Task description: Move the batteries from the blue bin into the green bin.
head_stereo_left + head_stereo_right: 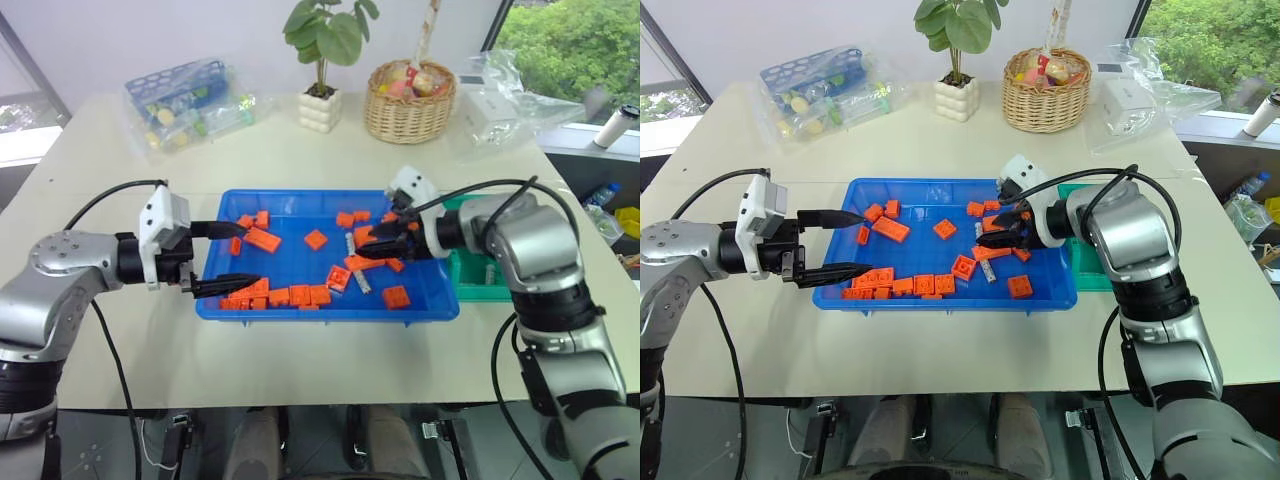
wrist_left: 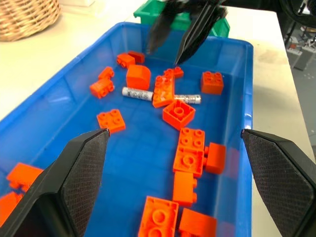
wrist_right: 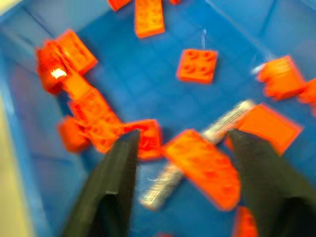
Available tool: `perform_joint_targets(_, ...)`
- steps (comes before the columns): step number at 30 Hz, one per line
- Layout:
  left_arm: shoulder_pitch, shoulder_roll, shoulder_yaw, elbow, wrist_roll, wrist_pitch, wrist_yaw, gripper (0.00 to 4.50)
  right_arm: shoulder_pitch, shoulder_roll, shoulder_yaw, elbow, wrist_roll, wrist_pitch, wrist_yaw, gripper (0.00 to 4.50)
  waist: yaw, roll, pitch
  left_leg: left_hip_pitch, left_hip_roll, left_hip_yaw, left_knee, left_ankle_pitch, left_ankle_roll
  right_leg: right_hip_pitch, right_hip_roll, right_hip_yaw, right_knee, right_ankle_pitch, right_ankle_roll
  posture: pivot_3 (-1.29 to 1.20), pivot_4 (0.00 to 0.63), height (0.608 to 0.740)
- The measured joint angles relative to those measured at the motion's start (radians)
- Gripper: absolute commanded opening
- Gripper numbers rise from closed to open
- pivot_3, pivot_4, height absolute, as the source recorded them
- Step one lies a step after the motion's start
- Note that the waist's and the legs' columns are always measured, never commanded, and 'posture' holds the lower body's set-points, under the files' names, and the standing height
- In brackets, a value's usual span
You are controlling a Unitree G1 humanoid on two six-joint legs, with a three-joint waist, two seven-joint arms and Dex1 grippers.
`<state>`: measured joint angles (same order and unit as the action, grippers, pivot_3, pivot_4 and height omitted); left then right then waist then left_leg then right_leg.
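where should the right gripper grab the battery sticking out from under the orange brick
Take the battery at its bare end, the part clear of the flat orange brick that lies across the batteries. Come from above, fingers straddling the short width: it lies flat on the floor of the blue bin, so its rounded sides are the only faces to pinch.

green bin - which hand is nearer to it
Right. The right hand hovers over the blue bin's end next to the green bin; the left hand is at the opposite end.

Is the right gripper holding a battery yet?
No: in the right wrist view the right gripper hangs open and empty over two batteries still lying among orange bricks in the blue bin.
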<state>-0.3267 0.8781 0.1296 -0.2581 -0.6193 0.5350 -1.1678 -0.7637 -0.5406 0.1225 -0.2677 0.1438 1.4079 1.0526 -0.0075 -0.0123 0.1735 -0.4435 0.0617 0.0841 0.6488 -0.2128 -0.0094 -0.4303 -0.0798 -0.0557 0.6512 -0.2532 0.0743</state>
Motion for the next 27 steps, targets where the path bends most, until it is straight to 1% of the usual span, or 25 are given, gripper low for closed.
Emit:
perform_joint_targets(3,-0.003,0.0,-0.001,0.001,0.0,0.0,-0.001,4.5,0.044,0.014,-0.011,-0.09,0.05,0.119,-0.058,0.04,-0.002,0.0,0.0,0.0,0.0,0.0,0.0,0.0,0.0,0.0,0.0,0.0,0.0,0.0,-0.001,0.0,0.15,0.736)
perform_joint_targets(6,-0.024,-0.006,-0.008,0.006,0.001,-0.001,-0.004,4.5,0.054,0.024,-0.024,-0.144,0.116,0.193,-0.108,0.04,-0.004,0.0,0.0,0.0,0.0,0.0,0.0,0.0,0.0,0.0,0.0,0.0,0.0,0.0,0.0,0.0,0.15,0.736)
perform_joint_targets(11,-0.047,-0.015,-0.039,0.023,0.008,-0.004,-0.017,4.5,0.072,0.054,-0.029,-0.129,0.142,0.199,-0.22,0.04,-0.004,0.0,0.0,0.0,0.0,0.0,0.0,0.0,0.0,0.0,0.0,0.0,-0.001,0.0,0.0,0.0,0.15,0.736)
perform_joint_targets(13,-0.056,-0.017,-0.043,0.025,0.012,-0.004,-0.022,4.5,0.072,0.058,-0.029,-0.109,0.147,0.197,-0.252,0.56,-0.004,0.0,0.0,0.0,0.0,0.0,0.0,0.0,0.0,0.0,0.0,0.0,-0.001,0.0,0.0,0.0,0.15,0.736)
perform_joint_targets(14,-0.065,-0.017,-0.044,0.027,0.015,-0.005,-0.024,4.5,0.073,0.063,-0.027,-0.099,0.15,0.191,-0.271,0.94,-0.004,0.0,0.0,0.0,0.0,0.0,0.0,0.0,0.0,0.0,0.001,0.0,-0.001,0.0,0.0,0.0,0.15,0.736)
perform_joint_targets(17,-0.078,-0.021,-0.047,0.031,0.02,-0.006,-0.028,4.5,0.091,0.062,0.016,-0.085,0.159,0.154,-0.311,2.38,-0.004,0.0,0.0,0.0,0.0,0.0,-0.001,0.0,0.0,0.0,0.001,0.0,-0.001,0.0,0.0,0.0,0.15,0.736)
perform_joint_targets(27,-0.074,-0.023,-0.047,0.041,0.021,-0.005,-0.029,4.5,0.11,0.055,0.067,-0.036,0.216,0.11,-0.369,2.38,-0.004,0.0,0.0,0.0,0.0,0.0,0.0,0.0,0.0,0.0,0.001,0.0,-0.001,0.0,0.0,0.0,0.15,0.736)
